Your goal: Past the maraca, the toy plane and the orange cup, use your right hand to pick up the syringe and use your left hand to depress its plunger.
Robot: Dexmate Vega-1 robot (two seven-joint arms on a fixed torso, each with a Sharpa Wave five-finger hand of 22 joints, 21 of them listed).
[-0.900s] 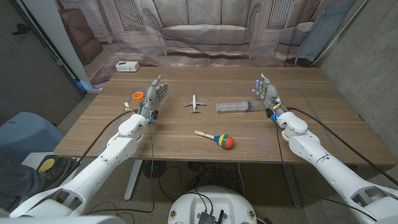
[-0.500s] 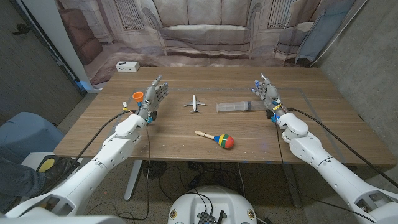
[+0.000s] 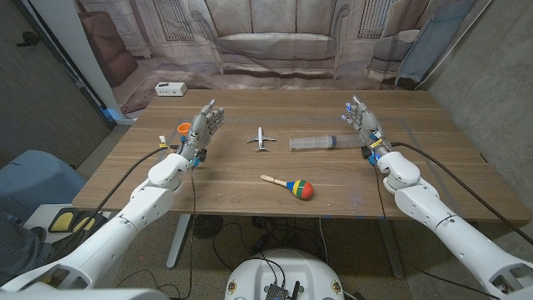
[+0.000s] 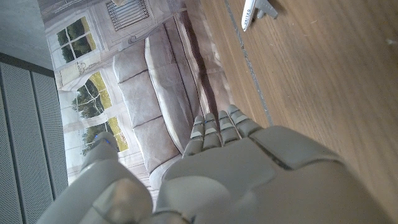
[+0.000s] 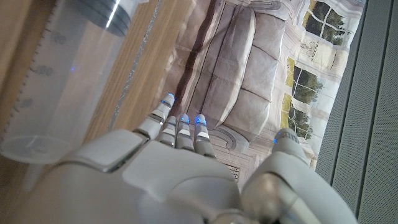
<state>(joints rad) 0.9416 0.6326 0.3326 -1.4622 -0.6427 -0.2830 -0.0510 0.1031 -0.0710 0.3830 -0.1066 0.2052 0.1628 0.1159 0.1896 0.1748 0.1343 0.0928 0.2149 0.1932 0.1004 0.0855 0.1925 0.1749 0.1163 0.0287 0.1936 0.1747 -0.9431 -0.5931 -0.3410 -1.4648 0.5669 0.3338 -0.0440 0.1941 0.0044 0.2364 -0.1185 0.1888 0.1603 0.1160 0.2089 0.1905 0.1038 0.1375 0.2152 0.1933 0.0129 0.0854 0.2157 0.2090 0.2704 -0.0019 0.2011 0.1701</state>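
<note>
The clear syringe [image 3: 316, 143] lies on its side on the wooden table [image 3: 233, 187], right of centre, and shows large and close in the right wrist view [image 5: 68, 81]. My right hand [image 3: 362, 125] stands upright just right of its plunger end, fingers extended, holding nothing [image 5: 180, 177]. The white toy plane [image 3: 262, 138] sits mid-table and appears again in the left wrist view [image 4: 258, 11]. The colourful maraca [image 3: 291, 187] lies nearer the front edge. My left hand [image 3: 204, 129] stands open at the left [image 4: 249, 174], beside the orange cup [image 3: 184, 130].
A white power strip [image 3: 169, 88] rests at the table's back left corner. A printed backdrop of a sofa [image 3: 275, 37] hangs behind the table. Bare wood lies between the plane and my left hand.
Both arms have drifted slightly outward: the left hand a little to the left, covering more of the orange cup, the right hand a little to the right. The objects have not moved.
</note>
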